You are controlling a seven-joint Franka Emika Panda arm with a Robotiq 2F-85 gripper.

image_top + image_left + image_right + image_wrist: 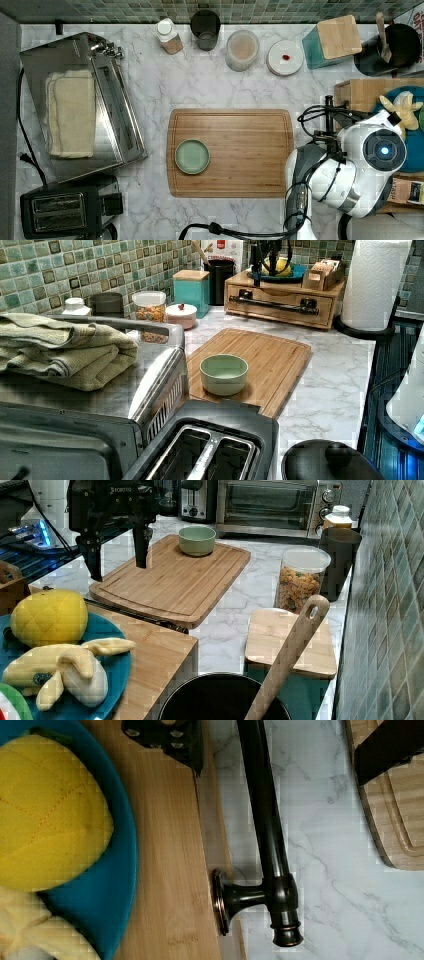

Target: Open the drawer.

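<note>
Gripper (pixel 117 560) hangs jaws released, fingers spread, over the marble surface (pixel 150 90) between cutting board (pixel 230 152) and drawer (pixel 280 305). Drawer is shut, at the top view's right edge. Wrist view looks down on the handle (pixel 267 830), one finger (pixel 390 747) on each side, not touching. Left view shows the full bar; right view shows a bowl (pixel 197 540) on the board's far end.

White marble counter (pixel 210 85), with a wooden cutting board (pixel 240 150) at centre. Along the tiled wall: bottle (pixel 169 36), dark cup (pixel 205 29), cereal jar (pixel 242 49), lidded white dish (pixel 285 57), teal box (pixel 334 41). At the top view's left, toaster oven (pixel 80 105) and toaster (pixel 67 209); at the top view's right, the drawer (pixel 280 301) unit.
</note>
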